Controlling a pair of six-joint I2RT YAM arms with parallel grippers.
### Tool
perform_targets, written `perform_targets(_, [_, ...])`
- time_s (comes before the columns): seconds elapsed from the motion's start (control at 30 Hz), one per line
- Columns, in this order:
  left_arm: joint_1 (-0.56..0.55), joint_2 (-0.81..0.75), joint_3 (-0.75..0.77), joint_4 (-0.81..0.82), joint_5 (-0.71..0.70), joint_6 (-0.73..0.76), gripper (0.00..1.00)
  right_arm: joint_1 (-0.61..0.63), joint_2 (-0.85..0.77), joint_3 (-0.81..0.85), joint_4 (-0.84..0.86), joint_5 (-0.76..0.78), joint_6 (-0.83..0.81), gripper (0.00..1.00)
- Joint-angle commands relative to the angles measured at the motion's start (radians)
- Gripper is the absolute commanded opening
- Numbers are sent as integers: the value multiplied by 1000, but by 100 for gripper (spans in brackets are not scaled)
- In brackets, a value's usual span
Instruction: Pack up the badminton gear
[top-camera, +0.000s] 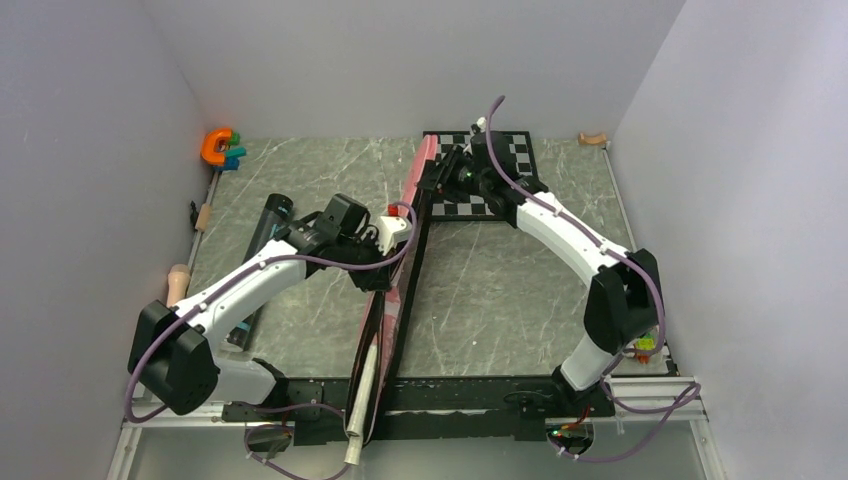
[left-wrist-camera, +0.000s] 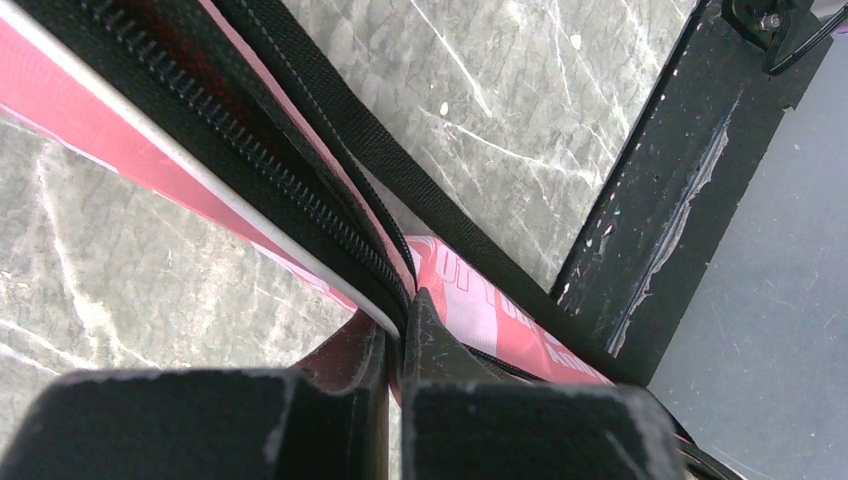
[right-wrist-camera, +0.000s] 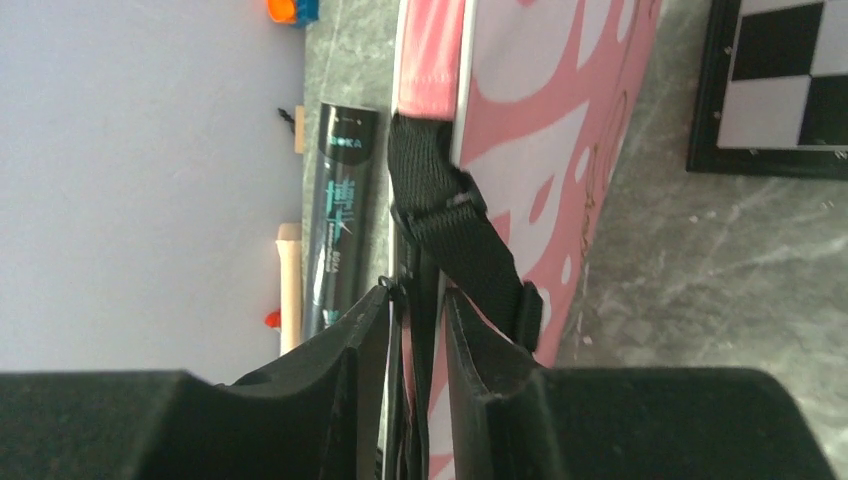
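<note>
The long pink bag (top-camera: 422, 165) stands on its edge, running from the chessboard down to the table's near edge. My left gripper (top-camera: 385, 272) is shut on the bag's zipper edge (left-wrist-camera: 250, 150) about halfway along; pink printed fabric (left-wrist-camera: 480, 300) shows past the fingertips. My right gripper (top-camera: 441, 180) is part open around the bag's far end (right-wrist-camera: 560, 130), beside the black strap (right-wrist-camera: 450, 225). A white racket handle (top-camera: 362, 395) sticks out of the bag's near end. The long black tube (top-camera: 262, 232) lies on the table left of the bag and also shows in the right wrist view (right-wrist-camera: 340, 210). No shuttlecocks are in view.
The chessboard (top-camera: 500, 165) lies at the back, under my right arm. The orange C-shaped toy (top-camera: 215, 147) sits in the back left corner. Wooden pegs (top-camera: 178, 283) lie along the left edge. Walls close in on the left, back and right sides.
</note>
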Motion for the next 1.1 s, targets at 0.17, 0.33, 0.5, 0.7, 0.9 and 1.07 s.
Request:
perform_targets(0.17, [-7, 23, 53, 38, -39, 61, 0, -1, -145, -15, -164, 19, -132, 41])
perform_targets(0.33, [-8, 26, 59, 37, -41, 60, 0, -1, -145, 20, -216, 11, -142, 49])
perform_targets(0.5, [-10, 28, 61, 32, -40, 59, 0, -3, -133, -9, -106, -32, -43, 58])
perform_targets(0.7, [-11, 19, 52, 31, -45, 63, 0, -2, -89, 19, -60, -53, 41, 58])
perform_targets(0.9, [-12, 16, 53, 35, -45, 63, 0, -1, -49, 32, -59, -51, 70, 51])
perform_targets(1.07, [-19, 16, 50, 37, -51, 69, 0, -2, -24, 42, -58, -36, 81, 41])
